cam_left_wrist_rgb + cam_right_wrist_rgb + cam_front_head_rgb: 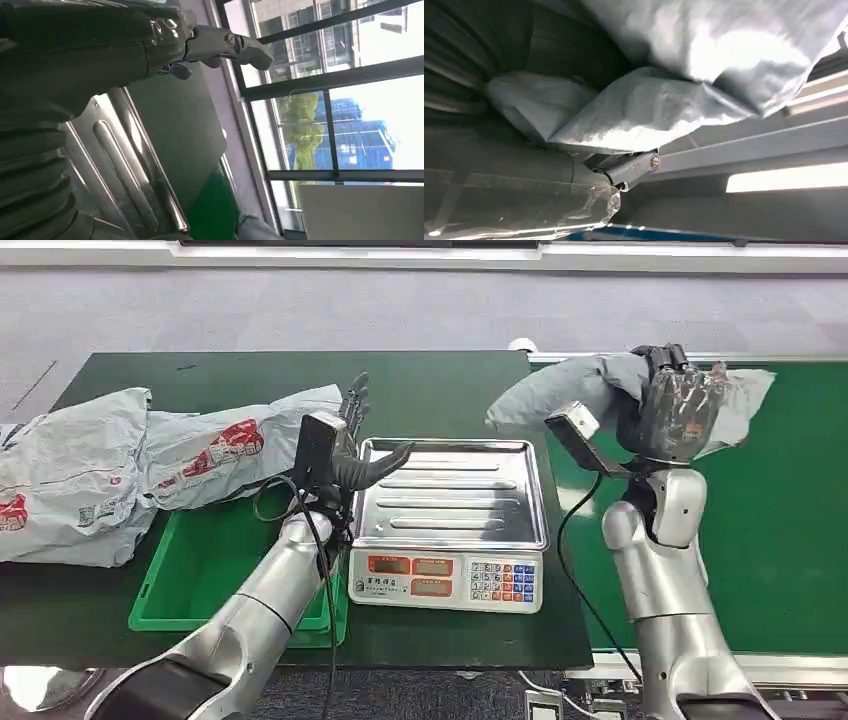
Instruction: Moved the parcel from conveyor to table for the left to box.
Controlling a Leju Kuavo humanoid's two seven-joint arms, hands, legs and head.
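Parcel (560, 390): 1 soft grey poly bag, crumpled, gripped by R hand (678, 410) and held in the air at approx 1 o'clock, between conveyor (800, 500) and scale (450, 530). L hand (352, 445): empty, fingers spread, at 9 o'clock edge of scale's ribbed steel pan. Scale: 1 unit, on dark table (240, 370). Green plastic bin (200, 560): 1, rectangular, 7 o'clock. Grey bags w/ red print (130, 460): pile at 9 o'clock, count unclear.
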